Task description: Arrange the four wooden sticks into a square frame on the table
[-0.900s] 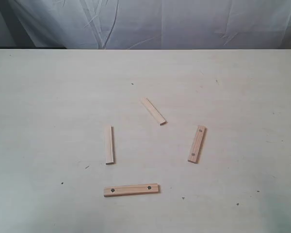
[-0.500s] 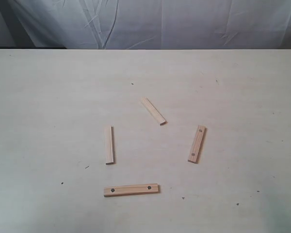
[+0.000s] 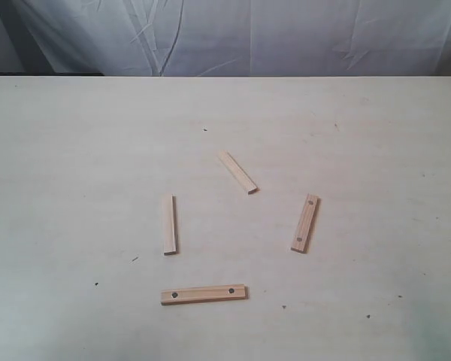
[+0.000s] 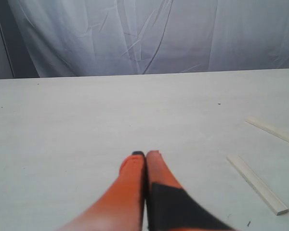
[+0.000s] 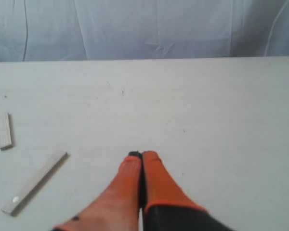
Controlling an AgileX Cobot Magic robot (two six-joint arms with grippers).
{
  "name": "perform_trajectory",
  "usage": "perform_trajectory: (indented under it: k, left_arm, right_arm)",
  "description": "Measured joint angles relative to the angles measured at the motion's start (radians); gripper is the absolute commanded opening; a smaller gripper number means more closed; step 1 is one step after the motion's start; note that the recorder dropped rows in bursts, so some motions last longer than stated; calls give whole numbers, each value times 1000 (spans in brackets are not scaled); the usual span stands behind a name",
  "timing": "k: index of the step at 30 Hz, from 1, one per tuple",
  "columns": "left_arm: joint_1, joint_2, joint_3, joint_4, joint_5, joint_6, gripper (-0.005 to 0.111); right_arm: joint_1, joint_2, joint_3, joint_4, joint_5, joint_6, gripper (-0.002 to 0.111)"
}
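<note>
Four wooden sticks lie apart on the table, forming no square frame. One plain stick lies diagonally at the centre, another plain stick lies to its left. A holed stick is on the right and a second holed stick lies nearest the front. Neither gripper shows in the exterior view. My left gripper is shut and empty over bare table, with two plain sticks off to one side. My right gripper is shut and empty, well apart from a holed stick.
A white cloth backdrop hangs behind the table's far edge. A few tiny dark specks dot the tabletop. Another stick's end shows at the edge of the right wrist view.
</note>
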Motion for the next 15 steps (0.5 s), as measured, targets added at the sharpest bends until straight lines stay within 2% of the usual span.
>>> perform_trajectory:
  k: [7, 15]
  left_arm:
    - [0, 0, 0, 0, 0, 0, 0]
    - [0, 0, 0, 0, 0, 0, 0]
  right_arm:
    - [0, 0, 0, 24, -332, 0, -1]
    - [0, 0, 0, 24, -511, 2, -1]
